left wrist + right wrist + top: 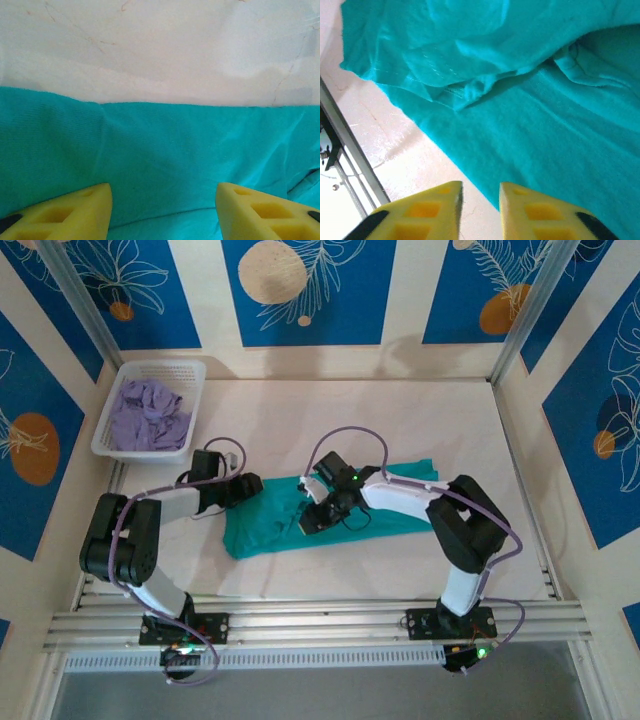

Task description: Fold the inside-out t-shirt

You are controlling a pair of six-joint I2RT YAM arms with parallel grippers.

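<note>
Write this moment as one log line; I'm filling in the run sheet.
teal t-shirt rumpled on table | left gripper open over it | right gripper narrowly open at its edge

Teal-green t-shirt (262, 525), lavender garment (150, 415), white basket (165, 365)

t-shirt (262, 527): table (420, 410) centre | basket (160, 367): far left | garment (148, 417): in basket

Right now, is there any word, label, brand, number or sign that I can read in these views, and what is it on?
No readable text.
The teal t-shirt looks plain; no tag print shows.
The blue wall panels bear only leaf and circle drawings, no words.
The white basket has no legible marking.
</note>
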